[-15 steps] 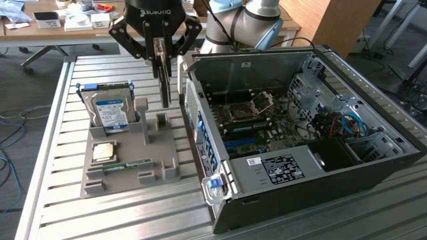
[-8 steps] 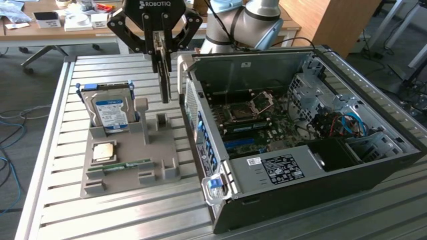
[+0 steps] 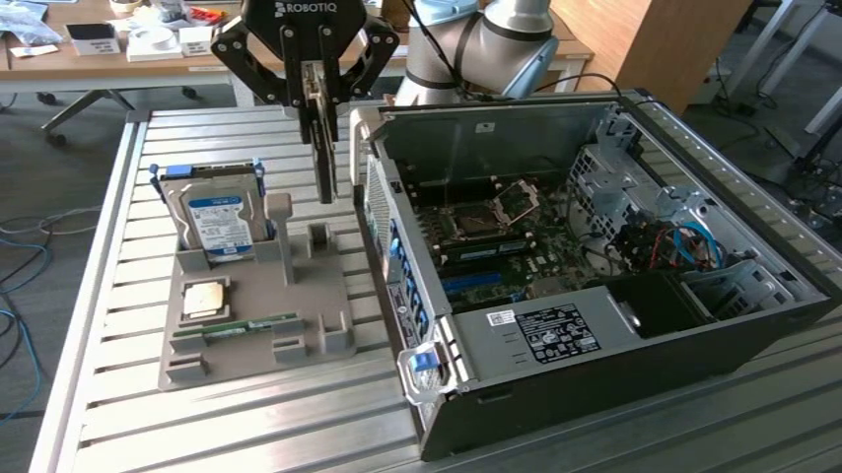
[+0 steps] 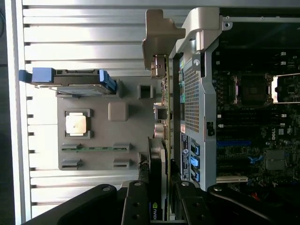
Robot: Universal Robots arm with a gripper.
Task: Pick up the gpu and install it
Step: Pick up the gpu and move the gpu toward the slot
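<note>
My gripper [image 3: 319, 97] is shut on the gpu [image 3: 325, 148], a thin dark card that hangs edge-on and upright below the fingers. It is lifted above the grey holder [image 3: 250, 340], just beside the open computer case [image 3: 593, 286] on the exterior view's left of its rear wall. In the wrist view the gpu [image 4: 159, 140] runs edge-on away from my gripper [image 4: 159, 208], its silvery bracket [image 4: 161, 35] at the far end. It lies between the holder [image 4: 93, 159] and the case's perforated rear panel [image 4: 191, 98].
The holder carries a hard drive [image 3: 217, 222] with a blue-white label, a square processor [image 3: 203, 299] and a green memory stick [image 3: 237, 327]. The motherboard [image 3: 507, 232] lies exposed inside the case. Everything stands on a slatted metal table [image 3: 197, 424]. Desks stand behind.
</note>
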